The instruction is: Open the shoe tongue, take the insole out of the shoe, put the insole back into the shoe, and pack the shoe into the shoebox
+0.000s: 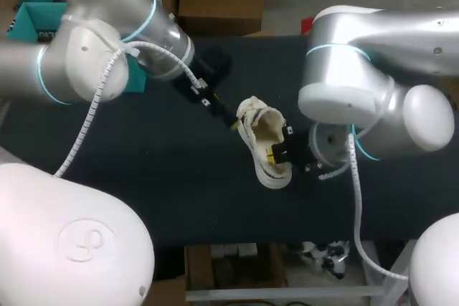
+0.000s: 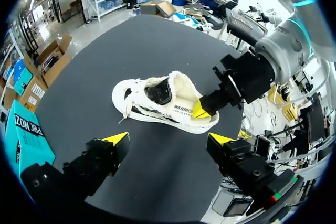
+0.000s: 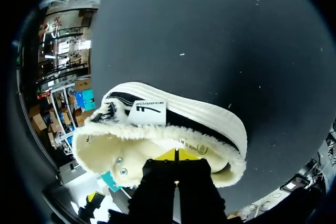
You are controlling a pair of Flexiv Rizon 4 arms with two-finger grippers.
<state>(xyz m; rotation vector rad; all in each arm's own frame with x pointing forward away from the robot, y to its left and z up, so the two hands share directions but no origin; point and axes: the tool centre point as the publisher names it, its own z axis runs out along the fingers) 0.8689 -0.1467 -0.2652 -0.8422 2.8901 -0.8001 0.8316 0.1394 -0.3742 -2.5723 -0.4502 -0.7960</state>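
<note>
1. The right fingers (image 3: 168, 155) are black with yellow wedge tips. They are drawn almost together and reach inside the shoe (image 2: 181, 88), their tips at the insole.
2. The left gripper (image 2: 169, 140) is spread wide and holds nothing. Its blocky black fingers (image 2: 116, 139) sit short of the shoe, apart from it, one to each side of the shoe's long flank.
3. The shoe is cream-white, low and rounded, with a thick woolly lining curling over the collar. A black stripe runs along its side, with a white label patch on the flank, pale laces towards the toe end and a ribbed pale sole wall.
4. The shoe lies on a dark, matt, faintly speckled surface (image 2: 131, 40).
5. A teal box (image 2: 23, 135) of cardboard stands well apart from the shoe, on the left arm's side, and is cut off at the view's rim.
6. The shoe's inside shows pale cream, and the insole can be made out. In the head view the right arm's wrist hides the surface just beside the shoe.
</note>
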